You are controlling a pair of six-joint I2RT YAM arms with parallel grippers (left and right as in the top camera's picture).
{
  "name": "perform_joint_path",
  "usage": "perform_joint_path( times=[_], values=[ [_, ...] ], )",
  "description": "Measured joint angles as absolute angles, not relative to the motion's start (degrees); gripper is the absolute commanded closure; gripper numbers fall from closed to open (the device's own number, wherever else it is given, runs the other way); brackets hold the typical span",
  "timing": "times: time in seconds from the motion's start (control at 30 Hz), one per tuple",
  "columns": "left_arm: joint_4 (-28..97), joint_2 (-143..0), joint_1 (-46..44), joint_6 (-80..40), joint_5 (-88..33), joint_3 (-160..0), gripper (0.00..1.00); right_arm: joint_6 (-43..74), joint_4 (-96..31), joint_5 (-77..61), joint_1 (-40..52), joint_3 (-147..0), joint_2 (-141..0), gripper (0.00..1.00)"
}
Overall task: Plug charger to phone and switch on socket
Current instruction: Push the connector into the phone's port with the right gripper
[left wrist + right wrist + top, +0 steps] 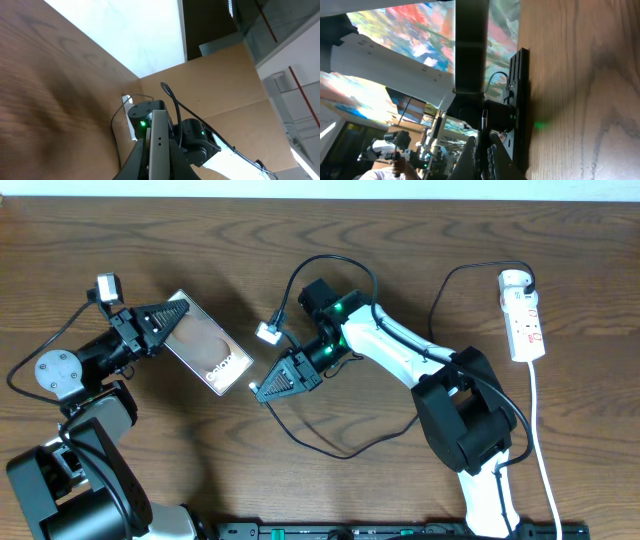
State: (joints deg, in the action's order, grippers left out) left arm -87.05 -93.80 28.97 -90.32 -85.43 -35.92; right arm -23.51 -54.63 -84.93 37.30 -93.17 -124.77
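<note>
In the overhead view my left gripper (178,315) is shut on the upper end of the phone (205,345), which has a glossy brown face with white lettering and is held tilted. In the left wrist view the phone's grey edge (159,135) stands between the fingers (159,162). My right gripper (262,390) is shut on the charger's plug tip just off the phone's lower right corner. Its thin black cable (335,453) loops behind. In the right wrist view the tip (483,117) sticks out of the closed fingers (484,150). The white socket (522,315) lies far right.
The socket's white cord (540,440) runs down the right side towards the front edge. A black cable (450,280) arcs left from the socket's top end. The right arm's white links (400,345) stretch across the middle. A black rail (400,532) lies along the front edge.
</note>
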Motion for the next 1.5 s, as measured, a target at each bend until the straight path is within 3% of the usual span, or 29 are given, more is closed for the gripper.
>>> perform_joint_path(
  times=[1.5],
  values=[
    [-87.0,-93.8,26.0,-88.1,-85.9,-35.9,0.93,-23.7,-53.3,-87.5,37.6,-93.2,-124.8,0.99]
  ],
)
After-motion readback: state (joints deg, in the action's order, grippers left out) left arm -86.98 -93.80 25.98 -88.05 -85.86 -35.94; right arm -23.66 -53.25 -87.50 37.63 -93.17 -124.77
